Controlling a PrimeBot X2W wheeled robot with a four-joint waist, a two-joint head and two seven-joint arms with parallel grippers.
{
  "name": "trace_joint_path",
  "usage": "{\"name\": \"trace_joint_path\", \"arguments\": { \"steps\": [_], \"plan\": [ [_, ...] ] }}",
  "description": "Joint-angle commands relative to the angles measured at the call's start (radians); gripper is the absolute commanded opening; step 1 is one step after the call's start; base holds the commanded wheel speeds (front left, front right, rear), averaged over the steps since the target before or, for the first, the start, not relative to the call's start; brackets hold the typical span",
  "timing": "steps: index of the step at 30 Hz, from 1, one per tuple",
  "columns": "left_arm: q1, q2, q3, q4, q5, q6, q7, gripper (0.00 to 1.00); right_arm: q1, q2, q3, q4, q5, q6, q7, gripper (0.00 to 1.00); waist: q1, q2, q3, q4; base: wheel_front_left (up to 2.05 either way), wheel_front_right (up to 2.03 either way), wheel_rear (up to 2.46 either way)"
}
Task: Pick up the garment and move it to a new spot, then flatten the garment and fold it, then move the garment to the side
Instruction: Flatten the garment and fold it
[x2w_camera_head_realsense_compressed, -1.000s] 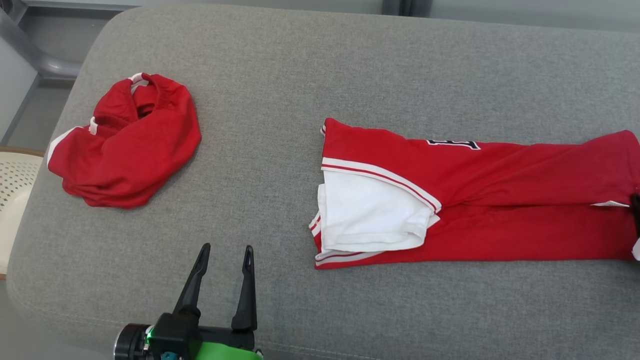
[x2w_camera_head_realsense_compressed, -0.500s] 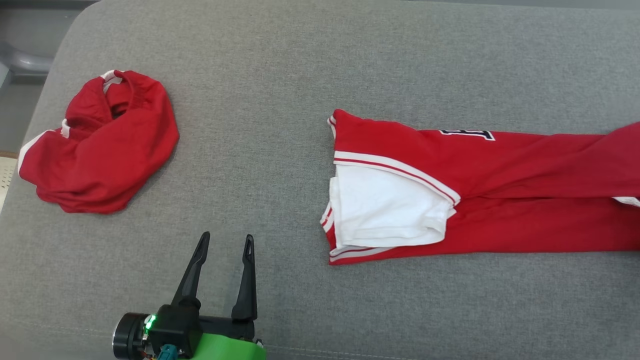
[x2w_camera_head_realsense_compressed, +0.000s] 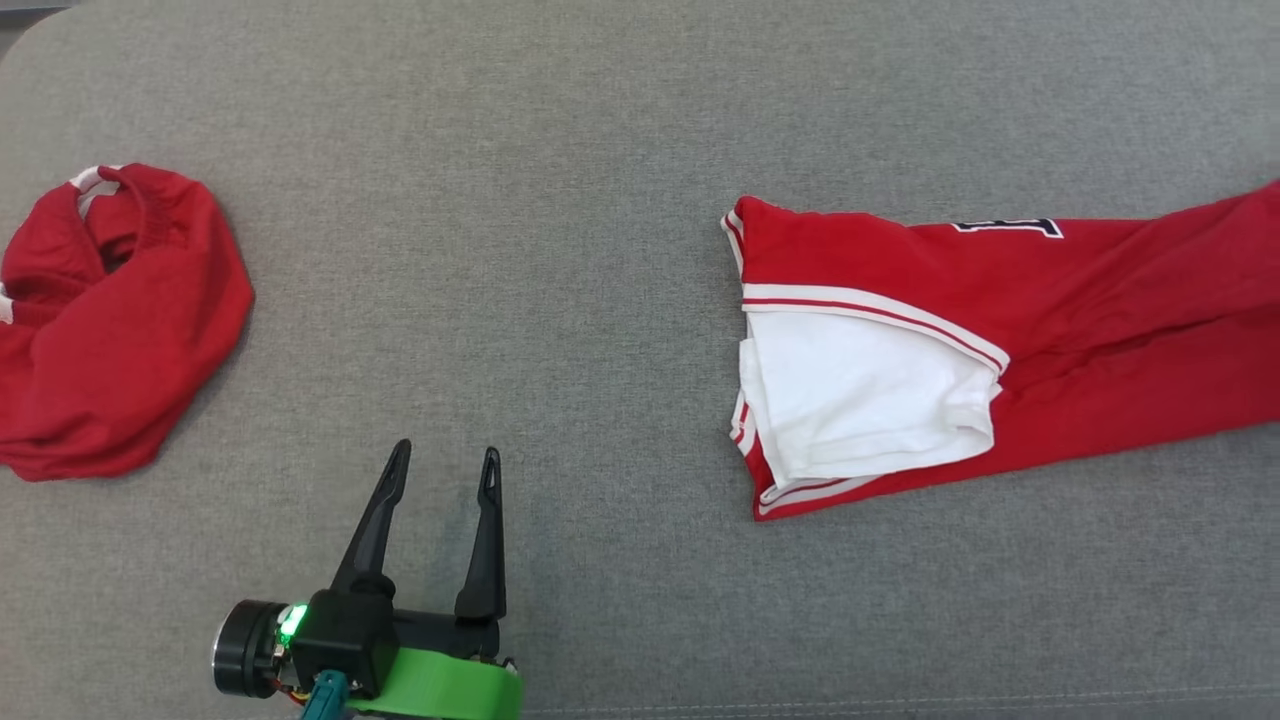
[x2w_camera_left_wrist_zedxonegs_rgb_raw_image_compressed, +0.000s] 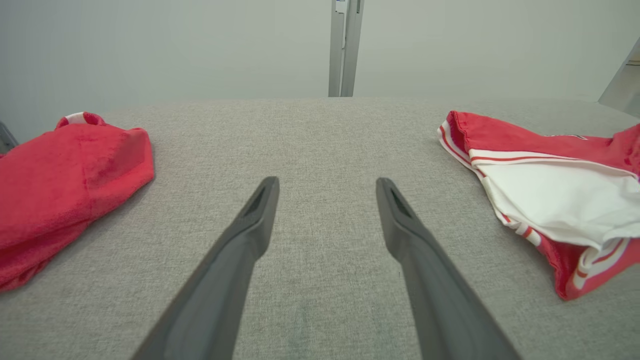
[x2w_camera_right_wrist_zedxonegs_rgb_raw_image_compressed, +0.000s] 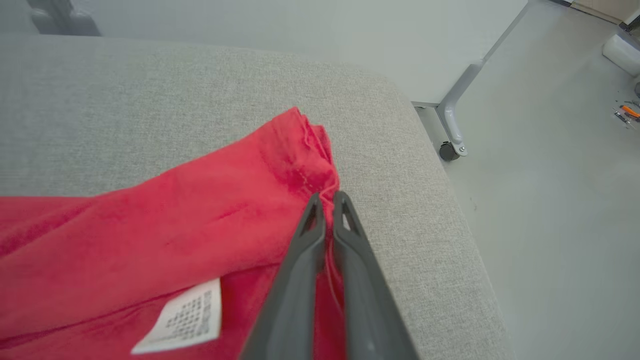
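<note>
Right wrist view | right gripper (x2w_camera_right_wrist_zedxonegs_rgb_raw_image_compressed: 327, 198) pinching garment (x2w_camera_right_wrist_zedxonegs_rgb_raw_image_compressed: 200, 220) | apparently dragged rightward | left gripper (x2w_camera_head_realsense_compressed: 445, 455) spread

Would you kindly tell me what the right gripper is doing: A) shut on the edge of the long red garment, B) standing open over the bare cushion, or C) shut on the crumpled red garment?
A: the right wrist view shows the right gripper pinched shut on the edge of the long red garment.

Grey fabric-covered bench (x2w_camera_head_realsense_compressed: 600, 130). Crumpled red garment (x2w_camera_head_realsense_compressed: 110, 330) lies in a heap by its left edge. Long red-and-white garment (x2w_camera_head_realsense_compressed: 1000, 330) lies stretched toward the right edge, well apart from the first.
</note>
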Motion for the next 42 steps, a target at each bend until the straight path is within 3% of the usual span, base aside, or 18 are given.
{"name": "trace_joint_path", "arguments": {
  "steps": [1, 10, 17, 23, 31, 41, 42],
  "plan": [
    [-0.014, 0.001, 0.003, -0.002, 0.003, 0.000, 0.000, 1.00, -0.007, 0.004, -0.009, -0.034, -0.002, -0.002, -0.004, 0.00, -0.0001, -0.0001, -0.004, -0.020, 0.00, 0.00, 0.00],
    [0.002, 0.001, -0.003, 0.007, -0.008, 0.005, 0.000, 1.00, 0.133, 0.115, -0.122, -0.424, -0.034, -0.002, 0.112, 0.00, -0.0001, -0.0001, -0.044, -0.024, 0.00, 0.00, 0.00],
    [0.010, 0.001, -0.017, 0.010, -0.023, 0.007, 0.000, 1.00, 0.302, 0.292, -0.238, -0.756, -0.155, -0.002, 0.243, 0.00, -0.0001, -0.0001, -0.063, 0.017, 0.00, 0.00, 0.00],
    [0.010, 0.001, -0.031, 0.016, -0.031, 0.006, 0.000, 1.00, 0.383, 0.442, -0.232, -0.946, -0.230, -0.002, 0.328, 0.00, -0.0001, -0.0001, -0.066, 0.048, 0.00, 0.00, 0.00],
    [0.001, 0.001, -0.051, 0.022, -0.037, 0.011, 0.000, 1.00, 0.400, 0.577, -0.153, -0.962, -0.267, -0.002, 0.352, 0.00, -0.0001, -0.0001, -0.067, 0.073, 0.00, 0.00, 0.00],
    [-0.007, 0.001, -0.062, 0.033, -0.038, 0.007, 0.000, 1.00, 0.401, 0.636, -0.074, -0.883, -0.246, -0.001, 0.342, 0.00, -0.0001, -0.0001, -0.064, 0.092, 0.00, 0.00, 0.00],
    [-0.008, 0.001, -0.063, 0.033, -0.039, 0.008, 0.000, 1.00, 0.399, 0.642, -0.068, -0.878, -0.237, -0.001, 0.339, 0.25, -0.0001, -0.0001, -0.064, 0.092, 0.00, 0.00, 0.00]
  ]
}}
